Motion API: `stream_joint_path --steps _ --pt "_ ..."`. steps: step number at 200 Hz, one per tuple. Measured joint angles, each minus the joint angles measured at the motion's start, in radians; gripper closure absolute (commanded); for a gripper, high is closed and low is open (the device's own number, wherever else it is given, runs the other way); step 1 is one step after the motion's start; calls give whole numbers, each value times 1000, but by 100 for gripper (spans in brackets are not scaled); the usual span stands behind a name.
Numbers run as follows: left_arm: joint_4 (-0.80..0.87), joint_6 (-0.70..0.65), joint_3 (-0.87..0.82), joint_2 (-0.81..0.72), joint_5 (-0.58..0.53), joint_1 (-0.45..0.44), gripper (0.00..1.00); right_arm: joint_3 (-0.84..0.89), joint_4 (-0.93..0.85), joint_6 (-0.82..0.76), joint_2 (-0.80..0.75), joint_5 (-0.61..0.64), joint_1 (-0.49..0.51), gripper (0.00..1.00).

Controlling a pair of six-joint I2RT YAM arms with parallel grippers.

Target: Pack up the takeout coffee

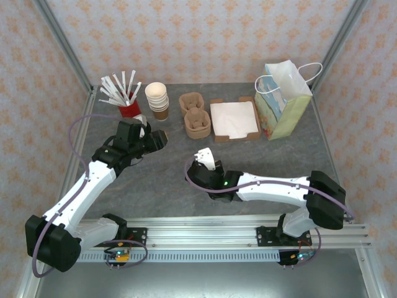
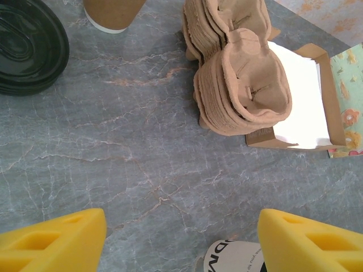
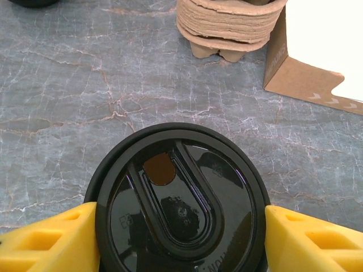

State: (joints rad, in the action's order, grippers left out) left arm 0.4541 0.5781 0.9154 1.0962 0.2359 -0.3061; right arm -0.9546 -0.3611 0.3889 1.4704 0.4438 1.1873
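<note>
Right wrist: takeout coffee [image 3: 181,198] between right claw [image 3: 181,224] fingers, 6 o'clock of carrier stack [image 3: 227,25], cannot tell if squeezed, so lifting may tip or drop it; left claw [image 2: 181,226] wide, empty.

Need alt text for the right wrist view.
Top-down close-up of the takeout coffee: its round black lid sits between the right gripper's two yellow fingers, which flank it closely; contact is unclear. Beyond, on the grey marbled table, stand a stack of brown pulp cup carriers and a cardboard tray of white paper.
</note>
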Motion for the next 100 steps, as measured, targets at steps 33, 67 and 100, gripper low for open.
stream_joint_path --steps 33,67,100 --pt "0 0 2 -2 14 0 28 -16 -60 -5 -14 -27 -7 25" --pt "2 0 7 -2 19 0 28 -31 -119 -8 -26 -54 -19 21" --pt "3 0 11 -3 19 0 28 -45 -167 -11 -40 -69 -29 15"
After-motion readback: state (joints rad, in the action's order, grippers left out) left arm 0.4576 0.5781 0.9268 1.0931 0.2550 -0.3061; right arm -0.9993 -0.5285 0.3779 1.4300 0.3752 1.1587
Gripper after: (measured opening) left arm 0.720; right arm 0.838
